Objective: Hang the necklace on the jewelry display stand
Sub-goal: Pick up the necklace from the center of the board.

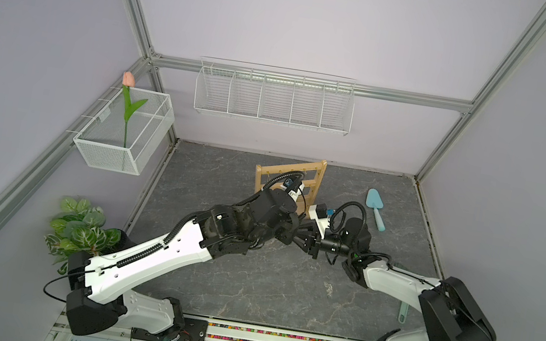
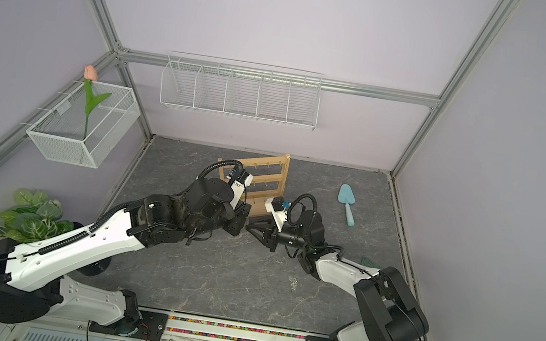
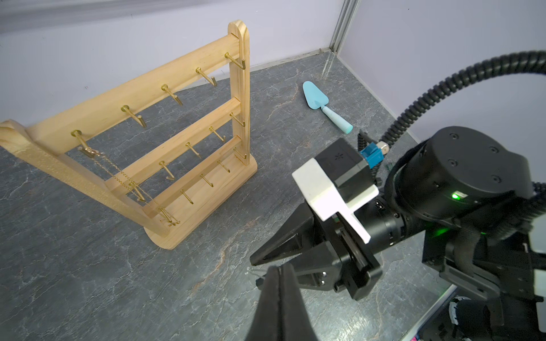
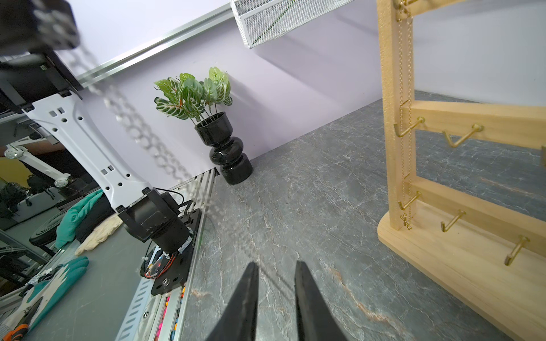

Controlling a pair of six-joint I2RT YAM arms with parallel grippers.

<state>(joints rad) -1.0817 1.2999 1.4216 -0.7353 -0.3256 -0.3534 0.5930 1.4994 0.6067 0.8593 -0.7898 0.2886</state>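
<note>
Left wrist view: thin gold chain necklace (image 3: 122, 174) hangs off end hook of top bar on light wooden three-bar jewelry display stand (image 3: 141, 93), tail draping to base beside upright; looks hung, task prob. done; L gripper (image 3: 279, 270) fingers pressed together, empty; R gripper (image 4: 276, 265) narrow gap btw fingers, nothing in it; both well above table, apart from stand, prob. so chain isn't snagged.

No legible text, brand or number anywhere; only a faint star-like mark on the black box-shaped wrist camera housing (image 3: 339, 159), too small to read as a sign.
</note>
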